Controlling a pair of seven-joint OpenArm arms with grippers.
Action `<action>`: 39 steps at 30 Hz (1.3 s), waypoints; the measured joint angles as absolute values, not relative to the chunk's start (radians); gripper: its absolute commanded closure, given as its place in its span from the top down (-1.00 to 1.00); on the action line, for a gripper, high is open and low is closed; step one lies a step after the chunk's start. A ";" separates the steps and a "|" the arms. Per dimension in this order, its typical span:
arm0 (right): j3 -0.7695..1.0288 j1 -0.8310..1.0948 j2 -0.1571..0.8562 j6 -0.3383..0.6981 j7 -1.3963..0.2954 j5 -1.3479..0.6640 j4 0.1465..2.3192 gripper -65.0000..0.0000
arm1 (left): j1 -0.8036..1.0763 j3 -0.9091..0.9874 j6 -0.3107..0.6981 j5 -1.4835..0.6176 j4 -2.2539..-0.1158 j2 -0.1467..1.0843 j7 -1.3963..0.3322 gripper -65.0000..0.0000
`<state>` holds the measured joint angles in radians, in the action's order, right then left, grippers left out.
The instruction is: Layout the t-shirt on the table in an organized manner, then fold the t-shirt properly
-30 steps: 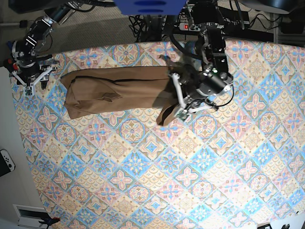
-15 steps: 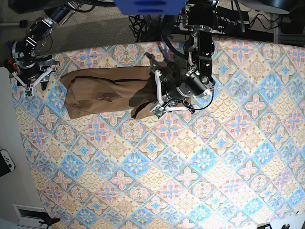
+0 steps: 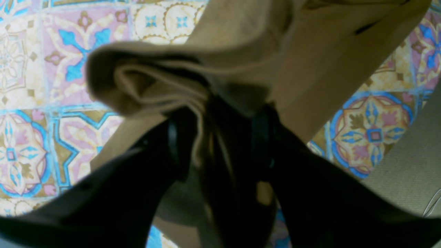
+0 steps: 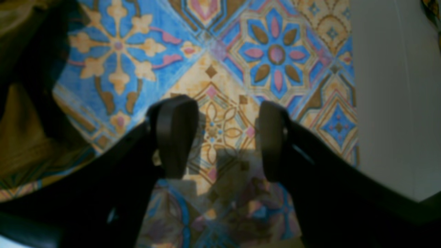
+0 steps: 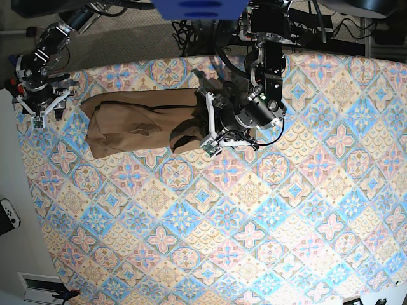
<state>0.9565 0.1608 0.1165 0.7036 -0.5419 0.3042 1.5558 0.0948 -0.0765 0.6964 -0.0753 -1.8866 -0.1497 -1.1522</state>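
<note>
The tan-brown t-shirt point(image 5: 127, 121) lies as a long folded band across the far left of the patterned table point(image 5: 254, 222). Its right end is doubled back in a loose bunch. My left gripper point(image 5: 205, 127) hovers over that bunch. In the left wrist view the fingers stand apart, with a soft fold of the t-shirt point(image 3: 241, 62) still lying between them at the left gripper point(image 3: 217, 137). My right gripper point(image 5: 39, 108) sits past the garment's left end, near the table corner. In its wrist view the right gripper point(image 4: 224, 137) is open over bare table point(image 4: 275, 51), with the t-shirt point(image 4: 24, 144) at the left edge.
Grey carpet and cables point(image 5: 203, 28) run beyond the table's far edge. A white controller point(image 5: 7, 216) lies off the table's left side. In the right wrist view the table edge drops to a pale floor point(image 4: 389, 103).
The left arm carried the t-shirt's right end leftward over the rest of the garment. Its jaws have parted around the cloth. The right arm stayed put.
</note>
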 measured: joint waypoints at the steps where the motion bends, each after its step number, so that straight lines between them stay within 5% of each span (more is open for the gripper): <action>1: 0.957 0.161 0.117 0.704 -0.542 0.304 1.556 -0.04 | 0.095 -0.076 0.696 -0.076 -1.888 -0.150 -1.152 -0.30; 13: 0.957 0.161 0.117 0.704 -0.542 0.304 1.556 -0.04 | 0.099 -0.070 0.697 -0.248 -2.041 -0.150 -1.157 -0.30; 23: 0.957 0.161 0.116 0.704 -0.542 0.304 1.556 -0.04 | 0.195 0.046 0.694 -0.320 -2.055 0.053 -1.152 -0.30; 34: 0.962 0.158 0.045 0.699 -0.541 0.300 1.625 -0.05 | 0.109 0.041 0.696 -0.334 -1.698 0.084 -1.116 -0.31; 39: 0.963 0.156 -0.004 0.699 -0.542 0.227 1.735 -0.05 | 0.135 -0.009 0.693 -0.337 -1.687 0.109 -1.018 -0.56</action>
